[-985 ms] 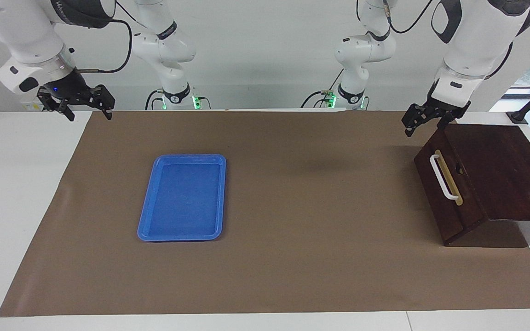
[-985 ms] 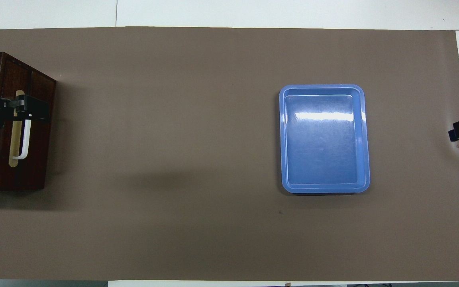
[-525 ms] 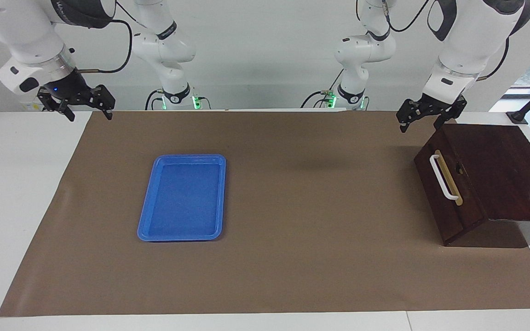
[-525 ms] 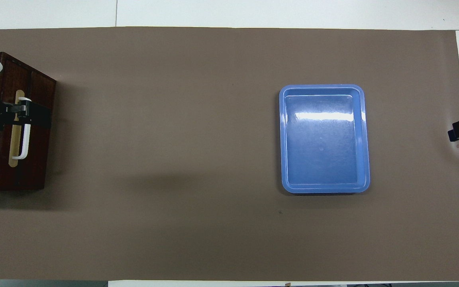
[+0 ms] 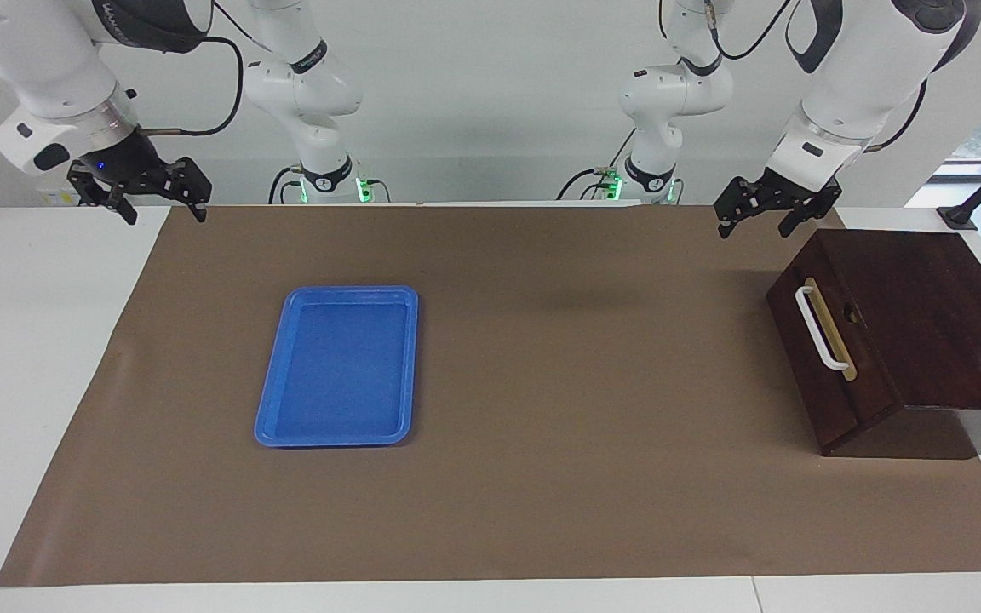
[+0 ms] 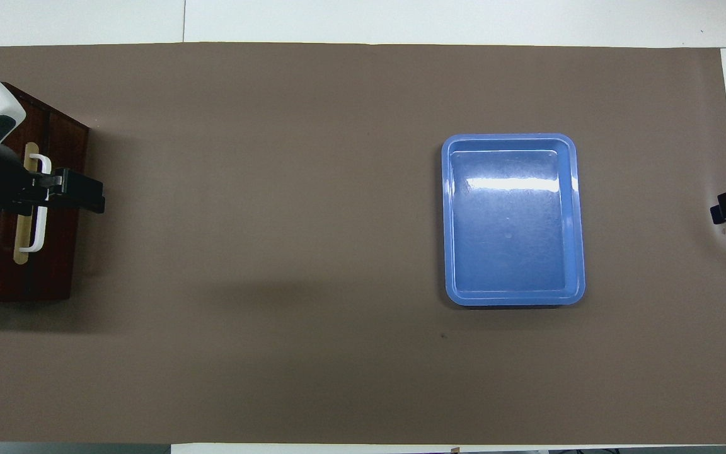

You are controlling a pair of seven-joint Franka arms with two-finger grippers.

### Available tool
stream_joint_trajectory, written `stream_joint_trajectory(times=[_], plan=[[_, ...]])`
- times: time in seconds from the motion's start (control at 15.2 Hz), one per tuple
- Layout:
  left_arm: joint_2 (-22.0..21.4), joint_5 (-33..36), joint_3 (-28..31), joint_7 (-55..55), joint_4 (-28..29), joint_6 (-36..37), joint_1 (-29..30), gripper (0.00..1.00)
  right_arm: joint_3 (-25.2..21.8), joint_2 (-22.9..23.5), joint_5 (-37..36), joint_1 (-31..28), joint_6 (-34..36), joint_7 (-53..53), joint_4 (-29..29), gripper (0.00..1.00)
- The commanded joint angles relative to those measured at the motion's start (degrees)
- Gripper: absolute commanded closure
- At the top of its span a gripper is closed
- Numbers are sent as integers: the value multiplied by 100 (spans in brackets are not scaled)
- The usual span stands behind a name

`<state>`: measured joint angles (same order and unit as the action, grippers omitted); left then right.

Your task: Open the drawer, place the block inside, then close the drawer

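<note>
The drawer (image 5: 831, 358) is shut in its dark wooden box (image 5: 925, 315) at the left arm's end of the table, its white bar handle (image 5: 820, 328) facing the table's middle. The drawer also shows in the overhead view (image 6: 54, 265). My left gripper (image 5: 754, 217) is open and empty in the air, over the drawer's front and handle in the overhead view (image 6: 63, 192), touching nothing. My right gripper (image 5: 163, 204) is open and empty and waits in the air over the mat's edge at the right arm's end. The block is out of view.
An empty blue tray (image 5: 273, 421) lies on the brown mat (image 5: 584, 477) toward the right arm's end; it also shows in the overhead view (image 6: 448, 221). White tabletop (image 5: 31, 358) borders the mat.
My left gripper has drifted level a little toward the table's middle. The drawer, the tray and the right arm have not moved.
</note>
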<state>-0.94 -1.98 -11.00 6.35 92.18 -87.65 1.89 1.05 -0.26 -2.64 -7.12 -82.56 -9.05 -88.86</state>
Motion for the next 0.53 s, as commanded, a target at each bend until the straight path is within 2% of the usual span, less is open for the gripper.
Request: stream_joint_trajectory(times=[0.0,0.46], plan=[[-196,-136,55,242,195,125,-22,0,45,-79,-79,-26,-23,70,-88,0],[-196,-127,63,262,213,55,-22,0,45,-79,-79,-26,-23,70,-88,0]])
